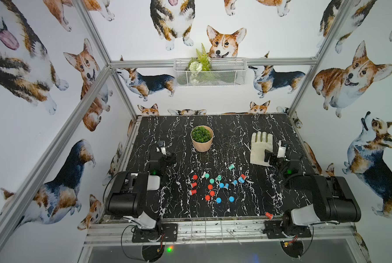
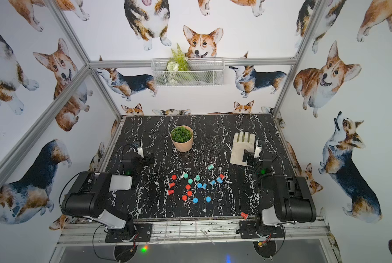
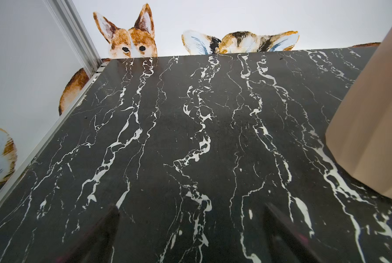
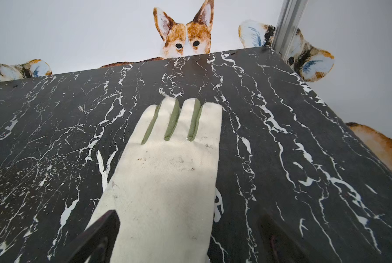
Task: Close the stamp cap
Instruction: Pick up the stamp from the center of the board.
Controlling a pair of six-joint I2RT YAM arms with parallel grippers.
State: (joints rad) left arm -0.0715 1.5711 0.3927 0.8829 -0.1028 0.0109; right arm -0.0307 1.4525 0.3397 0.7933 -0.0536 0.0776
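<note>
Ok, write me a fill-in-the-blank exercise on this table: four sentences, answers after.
1. The open right pincer sits over the white ____.
2. The left pincer is open and holds ____.
3. The lone stamp near the front edge, by the right arm's base, is ____.
4. The marble table is ____ with white veins.
Missing words: glove; nothing; red; black.

Overhead stereo pair, wrist views skimming table [image 3: 190, 136]
</note>
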